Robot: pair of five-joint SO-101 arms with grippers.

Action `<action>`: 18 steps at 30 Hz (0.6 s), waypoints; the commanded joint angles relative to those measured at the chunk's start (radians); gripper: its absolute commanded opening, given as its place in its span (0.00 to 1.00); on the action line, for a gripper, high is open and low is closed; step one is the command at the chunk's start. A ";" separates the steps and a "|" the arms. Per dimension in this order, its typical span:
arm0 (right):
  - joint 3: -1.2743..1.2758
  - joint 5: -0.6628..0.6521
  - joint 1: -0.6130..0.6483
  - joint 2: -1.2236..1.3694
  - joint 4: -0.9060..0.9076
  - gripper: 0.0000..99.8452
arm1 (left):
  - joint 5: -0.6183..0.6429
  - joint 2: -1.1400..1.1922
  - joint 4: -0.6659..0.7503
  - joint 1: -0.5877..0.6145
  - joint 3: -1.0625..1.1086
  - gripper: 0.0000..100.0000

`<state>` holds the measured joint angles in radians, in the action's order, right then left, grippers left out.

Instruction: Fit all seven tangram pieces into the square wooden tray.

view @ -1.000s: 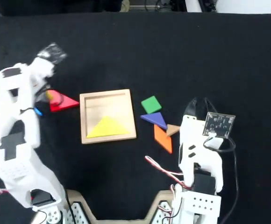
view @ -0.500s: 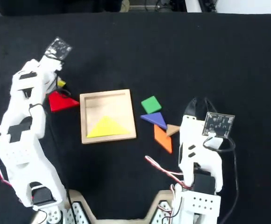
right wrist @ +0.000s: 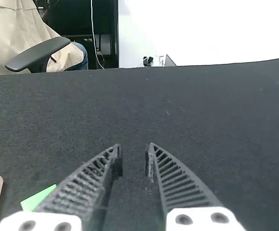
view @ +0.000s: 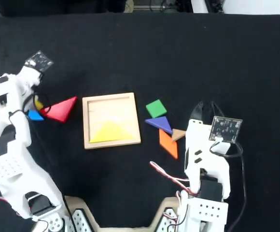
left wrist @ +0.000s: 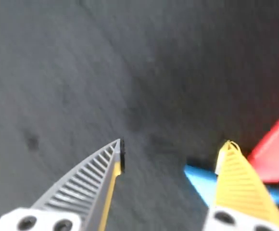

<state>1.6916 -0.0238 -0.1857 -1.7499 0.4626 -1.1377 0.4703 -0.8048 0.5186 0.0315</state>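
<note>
One yellow triangle [view: 110, 131] lies in the wooden tray [view: 108, 95]. Left of the tray, the left arm's wide-open jaws hover off-centre at a blue piece [left wrist: 199, 179] just beside the red triangle [view: 60, 109], so closing could shove both away. The right arm's jaws are barely parted, holding nothing.

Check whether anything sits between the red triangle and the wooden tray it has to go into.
Nothing visible does. In the high view the red triangle lies left of the tray, with only bare black cloth between its tip and the tray's left wall. Inside, the yellow triangle takes the near part; the far part is bare wood.
</note>
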 commanded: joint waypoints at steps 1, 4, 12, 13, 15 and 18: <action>0.001 -0.009 0.017 0.012 -0.023 0.10 | -0.025 -0.118 -0.109 0.038 0.036 0.32; 0.001 -0.009 0.017 0.012 -0.025 0.10 | -0.017 -0.239 -0.186 0.021 0.044 0.32; 0.001 -0.009 0.017 0.012 -0.023 0.10 | 0.117 -0.499 -0.546 -0.228 0.056 0.32; 0.001 -0.009 0.017 0.012 -0.023 0.10 | 0.138 -0.499 -0.563 -0.249 0.061 0.32; 0.001 -0.009 0.017 0.012 -0.023 0.10 | 0.166 -0.493 -0.562 -0.265 0.073 0.32; 0.001 -0.009 0.017 0.012 -0.021 0.10 | 0.120 -0.442 -0.491 -0.259 0.094 0.37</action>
<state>1.6916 -0.0238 -0.1857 -1.7499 0.4626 -0.9981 0.0222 -1.3433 0.2670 0.1158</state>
